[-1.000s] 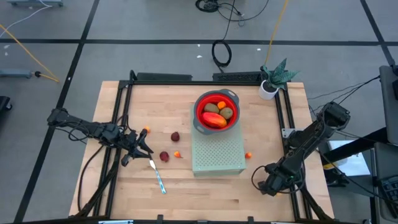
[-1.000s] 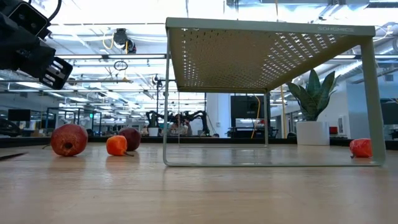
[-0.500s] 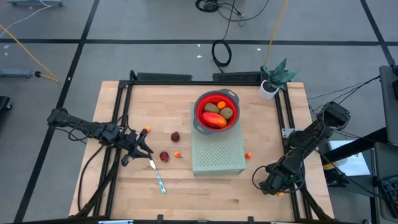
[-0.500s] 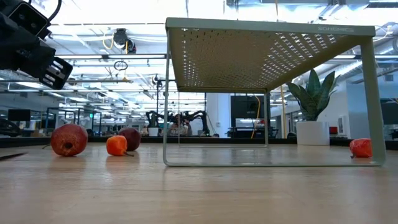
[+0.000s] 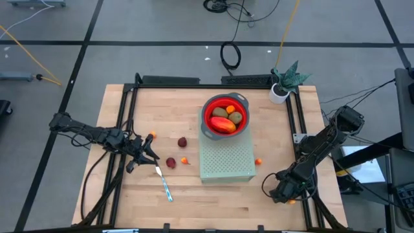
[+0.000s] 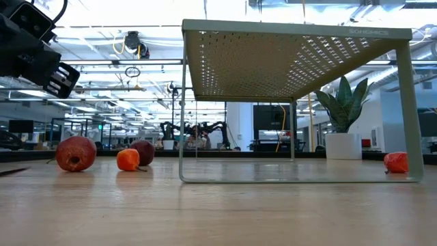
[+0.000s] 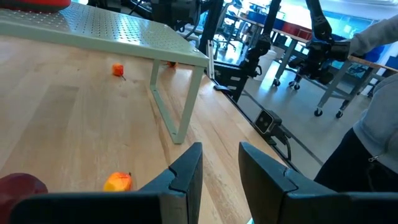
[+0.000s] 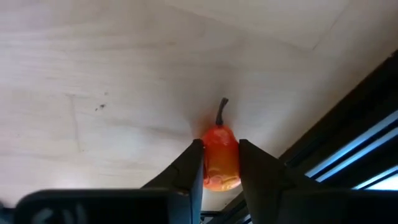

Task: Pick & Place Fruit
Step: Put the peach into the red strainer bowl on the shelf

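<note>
Some of the fruit already sits in the red bowl (image 5: pixel 206 110) at upper centre, two dark red balls (image 5: pixel 182 142) and some orange ones remain mid-frame, and the right gripper (image 8: pixel 216 163) pinches a small orange fruit (image 8: pixel 220 157) at lower right, while the left gripper (image 7: pixel 221 165) hovers slightly parted, empty.

My right gripper (image 8: pixel 219 163) was down at the table's front right corner, its two dark fingers (image 8: pixel 190 167) closed on a small orange fruit (image 8: pixel 220 162) (stem pointing away from me). My left gripper (image 7: pixel 219 167) hung well above the table's left side, jaws slightly apart and holding nothing.
</note>
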Tool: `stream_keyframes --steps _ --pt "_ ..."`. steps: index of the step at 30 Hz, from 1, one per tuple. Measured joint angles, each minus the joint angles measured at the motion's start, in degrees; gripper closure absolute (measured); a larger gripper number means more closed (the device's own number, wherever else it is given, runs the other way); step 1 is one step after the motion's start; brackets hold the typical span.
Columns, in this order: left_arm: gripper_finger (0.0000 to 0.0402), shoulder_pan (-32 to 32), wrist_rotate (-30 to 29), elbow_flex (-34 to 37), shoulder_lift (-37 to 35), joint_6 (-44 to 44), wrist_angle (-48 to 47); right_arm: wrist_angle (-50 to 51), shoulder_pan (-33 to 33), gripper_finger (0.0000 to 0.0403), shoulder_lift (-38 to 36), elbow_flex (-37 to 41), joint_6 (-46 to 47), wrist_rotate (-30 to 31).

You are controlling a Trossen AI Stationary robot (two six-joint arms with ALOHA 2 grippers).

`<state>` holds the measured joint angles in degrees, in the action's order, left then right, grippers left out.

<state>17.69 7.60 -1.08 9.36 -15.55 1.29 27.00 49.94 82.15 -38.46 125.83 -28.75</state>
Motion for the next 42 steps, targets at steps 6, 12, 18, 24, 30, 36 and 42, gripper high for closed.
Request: stream_keyframes --steps 6,12,18,24,30,36,42 --pt "0.03 0.01 0.0 0.0 -0.01 -1.14 0.0 -2.25 -0.89 0.0327 -1.78 0.0 -1.56 3.42" --pt "0.03 0.02 0.0 0.0 -0.01 -2.6 0.07 -2.81 -1.56 0.0329 -7.28 0.02 -2.28 15.06" --pt "0.03 0.02 0.0 0.0 0.0 -2.97 0.1 -5.61 -1.56 0.0328 -13.16 0.02 -5.51 27.28" --pt "0.03 0.04 0.0 0.0 0.0 -2.96 0.14 -12.16 -1.56 0.0327 -17.14 0.02 -12.71 39.16" --pt "0.03 0.04 -0.06 0.0 -0.01 -2.95 0.17 -20.52 -1.56 0.0327 -18.96 0.02 -22.49 49.72" --pt "0.03 0.04 -0.08 0.0 0.0 -2.93 0.49 -29.8 -1.63 0.0327 -19.04 0.02 -32.85 59.35" --pt "0.03 0.04 -0.11 0.0 -0.01 -2.9 1.78 -38.01 -1.64 0.0326 -19.04 0.02 -43.81 68.12"
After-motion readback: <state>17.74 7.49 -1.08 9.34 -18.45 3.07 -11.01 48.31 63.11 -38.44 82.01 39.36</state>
